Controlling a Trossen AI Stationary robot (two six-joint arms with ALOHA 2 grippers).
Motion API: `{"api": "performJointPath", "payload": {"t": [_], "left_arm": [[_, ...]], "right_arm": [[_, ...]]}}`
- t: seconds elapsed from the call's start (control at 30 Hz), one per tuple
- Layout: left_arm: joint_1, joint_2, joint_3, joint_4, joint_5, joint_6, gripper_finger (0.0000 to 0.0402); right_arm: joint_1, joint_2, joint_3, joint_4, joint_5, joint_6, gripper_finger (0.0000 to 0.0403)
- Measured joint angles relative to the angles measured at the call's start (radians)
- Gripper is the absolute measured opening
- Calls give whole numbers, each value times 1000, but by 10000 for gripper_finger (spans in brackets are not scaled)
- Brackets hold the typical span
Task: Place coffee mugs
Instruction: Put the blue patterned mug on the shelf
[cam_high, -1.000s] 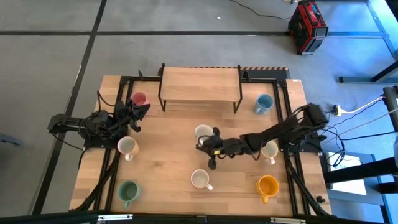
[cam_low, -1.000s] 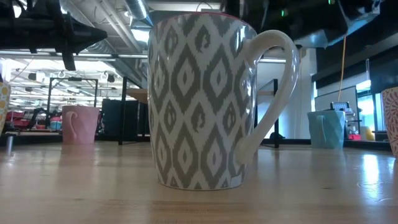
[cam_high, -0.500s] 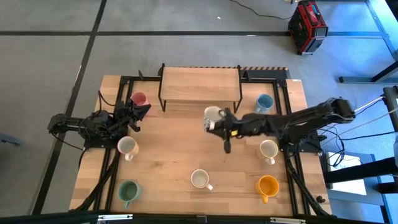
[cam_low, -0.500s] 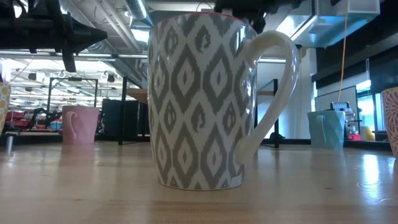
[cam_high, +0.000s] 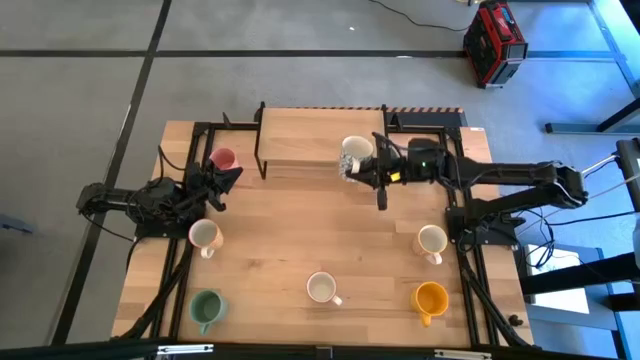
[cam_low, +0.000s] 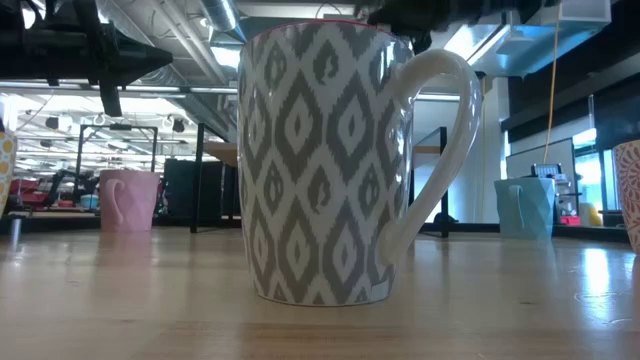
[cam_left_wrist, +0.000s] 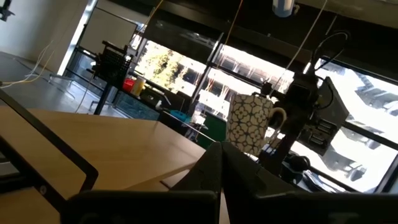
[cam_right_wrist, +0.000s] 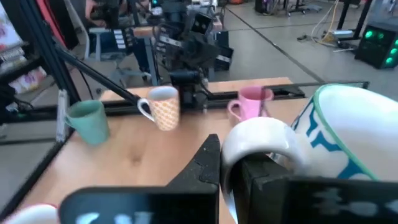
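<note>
My right gripper (cam_high: 371, 168) reaches in from the table's right and is shut on a cream mug with a dark flower pattern (cam_high: 354, 154) over the right part of the wooden shelf top (cam_high: 300, 135). The left wrist view shows that mug (cam_left_wrist: 251, 123) upright. Whether its base touches the shelf, I cannot tell. My left gripper (cam_high: 216, 182) waits shut near the table's left edge, beside the pink mug (cam_high: 223, 158). Standing on their bases on the table are an orange-patterned cream mug (cam_high: 205, 237), a green one (cam_high: 207, 307), a grey-patterned white one (cam_high: 322, 288), a cream one (cam_high: 432, 241) and an orange-yellow one (cam_high: 431, 298). My right gripper pinches the mug's white handle (cam_right_wrist: 264, 138) between its two fingers (cam_right_wrist: 206, 165). The fingers come level from the table's right side. The mug's body (cam_right_wrist: 351, 134) sits just past the fingertips, upright.
The right arm (cam_high: 480, 180) covers the light blue mug from above, but the low view shows that mug (cam_low: 523, 208) standing far right. The shelf's black frame legs (cam_high: 260, 160) stand at the table's far middle. Bare wood (cam_high: 300, 225) lies between the mugs.
My right gripper has carried the patterned mug by its handle from the table's middle toward the far edge and slightly right, bringing it over the shelf top. The right arm has stretched out along the far right side.
</note>
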Motion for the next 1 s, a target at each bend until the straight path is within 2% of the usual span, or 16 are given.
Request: {"api": "performJointPath", "payload": {"t": [0.2, 0.5, 0.8, 1.0], "left_arm": [[0, 0, 0, 0, -53, 0, 0], [0, 0, 0, -26, -184, 0, 0], [0, 0, 0, -37, -204, 0, 0], [0, 0, 0, -37, -215, 0, 0]], "right_arm": [[-175, 0, 0, -7, -192, -123, 1], [-423, 15, 0, -16, -353, -300, 1], [-566, 86, 7, 2, -419, -354, 1], [-628, 180, 83, -3, -485, -384, 1]]}}
